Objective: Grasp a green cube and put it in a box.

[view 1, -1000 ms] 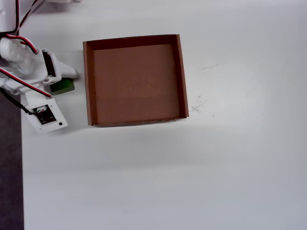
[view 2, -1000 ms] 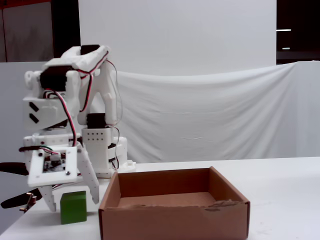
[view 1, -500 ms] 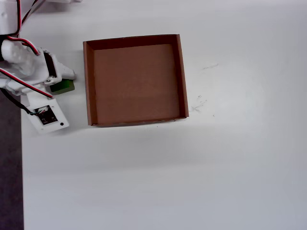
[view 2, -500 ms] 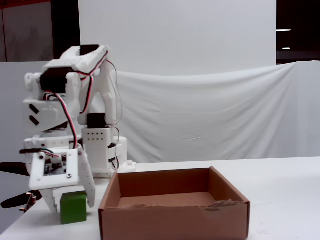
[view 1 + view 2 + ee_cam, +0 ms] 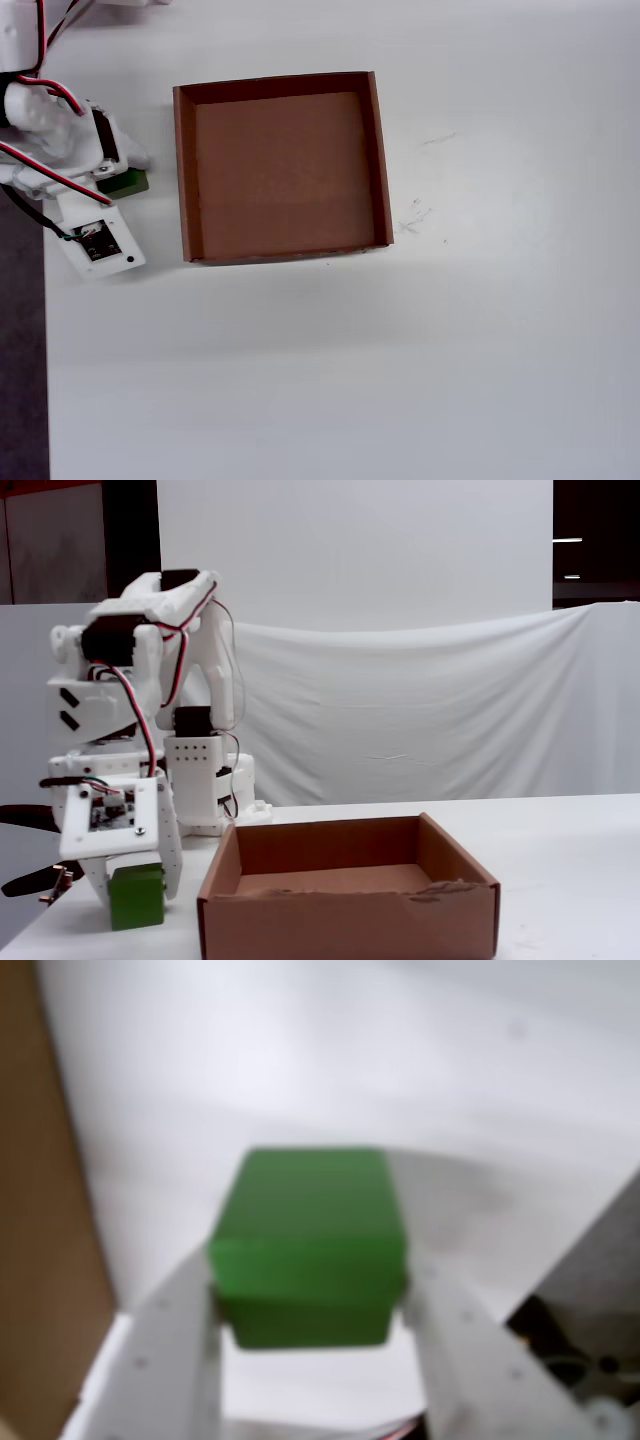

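The green cube point(image 5: 310, 1245) fills the middle of the wrist view, with my gripper point(image 5: 312, 1310) shut on it and a white finger pressed against each side. In the fixed view the green cube point(image 5: 137, 897) rests on the white table, just left of the box point(image 5: 350, 927), inside the gripper point(image 5: 135, 888). From overhead only a corner of the green cube point(image 5: 130, 183) shows under the gripper point(image 5: 122, 180), a short gap left of the box point(image 5: 185, 170). The box is an empty shallow brown cardboard tray.
The arm's base point(image 5: 205, 780) stands behind the cube in the fixed view. In the overhead view the table's left edge point(image 5: 45, 350) runs close to the gripper, with dark floor beyond. Faint scratch marks point(image 5: 413, 215) lie right of the box.
The fingers have closed in on the cube over the last second. The cube has shifted slightly left, away from the box, in both the overhead and fixed views.
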Robot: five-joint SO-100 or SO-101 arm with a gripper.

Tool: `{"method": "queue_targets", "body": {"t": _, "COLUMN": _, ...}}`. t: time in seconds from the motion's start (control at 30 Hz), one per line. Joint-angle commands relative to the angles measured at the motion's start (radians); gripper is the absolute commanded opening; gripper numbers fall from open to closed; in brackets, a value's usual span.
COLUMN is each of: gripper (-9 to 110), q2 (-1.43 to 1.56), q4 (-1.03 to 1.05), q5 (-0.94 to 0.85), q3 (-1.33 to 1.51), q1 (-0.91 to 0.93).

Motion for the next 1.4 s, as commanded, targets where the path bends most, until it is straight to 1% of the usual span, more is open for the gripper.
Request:
{"method": "queue_targets", "body": {"t": 0.0, "gripper": 16, "q2": 0.044, "q4": -0.012, "q5": -0.02, "q3": -0.026, "q1": -0.006}}
{"method": "queue_targets", "body": {"t": 0.33, "gripper": 16, "q2": 0.094, "q4": -0.002, "q5": -0.009, "q3": -0.023, "q1": -0.006}}
{"method": "queue_targets", "body": {"t": 0.7, "gripper": 15, "q2": 0.304, "q4": 0.167, "q5": -0.006, "q3": -0.081, "q1": -0.005}}
{"method": "queue_targets", "body": {"t": 0.83, "gripper": 15, "q2": 0.403, "q4": 0.213, "q5": -0.006, "q3": -0.078, "q1": -0.058}}
{"method": "queue_targets", "body": {"t": 1.0, "gripper": 15, "q2": 0.514, "q4": 0.301, "q5": -0.005, "q3": -0.095, "q1": -0.193}}
{"method": "queue_targets", "body": {"t": 1.17, "gripper": 15, "q2": 0.497, "q4": 0.313, "q5": -0.003, "q3": -0.115, "q1": -0.301}}
{"method": "queue_targets", "body": {"t": 1.37, "gripper": 15, "q2": 0.391, "q4": 0.293, "q5": 0.009, "q3": -0.184, "q1": -0.41}}
